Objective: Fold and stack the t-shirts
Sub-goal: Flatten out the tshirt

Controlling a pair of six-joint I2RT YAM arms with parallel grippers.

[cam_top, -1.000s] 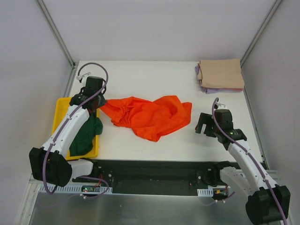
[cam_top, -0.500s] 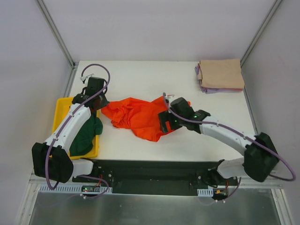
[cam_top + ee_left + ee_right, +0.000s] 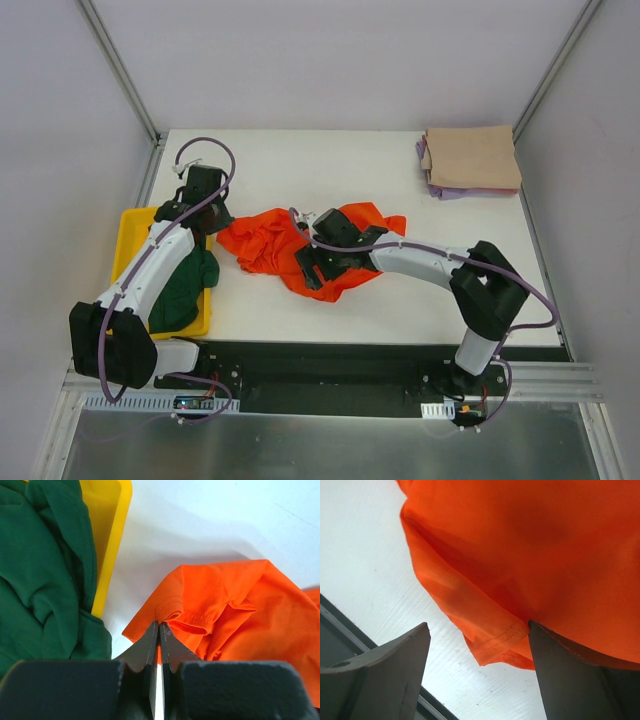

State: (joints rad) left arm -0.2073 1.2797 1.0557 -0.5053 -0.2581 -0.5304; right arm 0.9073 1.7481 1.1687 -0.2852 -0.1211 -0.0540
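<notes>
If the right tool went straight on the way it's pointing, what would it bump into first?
Probably the orange t-shirt: its hemmed edge lies right ahead, between the open jaws of the right tool, with the white table beneath. Exactly how close is hard to judge.

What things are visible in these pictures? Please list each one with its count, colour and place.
orange t-shirt: one, bright orange-red, crumpled in the middle of the table
green t-shirt: one, dark green, bunched in the tray
tan t-shirt: one, beige, folded at the far right corner
purple t-shirt: one, pale purple, under the tan one, only its edge showing
yellow tray: one, yellow, at the table's left edge
table: one, white
left tool: one, dark, shut on the orange t-shirt's left edge, beside the tray
right tool: one, dark, open, its jaws either side of the orange t-shirt's near hem
</notes>
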